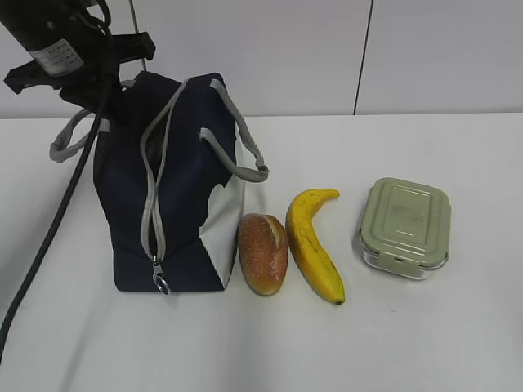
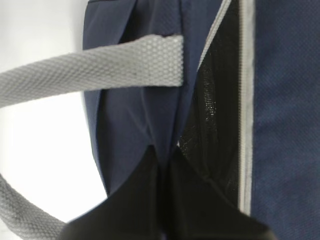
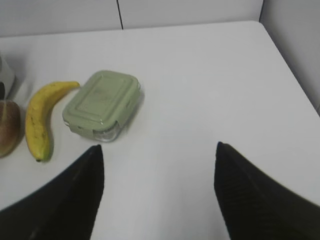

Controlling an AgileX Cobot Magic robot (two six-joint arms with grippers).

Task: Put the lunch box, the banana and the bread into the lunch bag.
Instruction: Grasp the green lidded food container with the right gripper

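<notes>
1. The table is white; everything for the task sits on it in a row.
2. The lunch bag stands upright at the left, its zipper running down the near end to a ring pull at the bottom, and the top gapes a little.
3. The left gripper is clenched on the bag's navy fabric beside that opening, just under a grey strap; the dark lining shows next to it.
4. The lunch box lies farthest right, lid on, well apart from the bag.
5. The banana lies between box and bread, long axis running away from the camera, dark tip nearest.
6. The bread rests just beside the bag's white panel, lengthwise like the banana.
7. The right gripper hangs released and empty. In its wrist view the box lies ahead and to its left, nearer than the banana, so this arm looks better placed to fetch it.
</notes>
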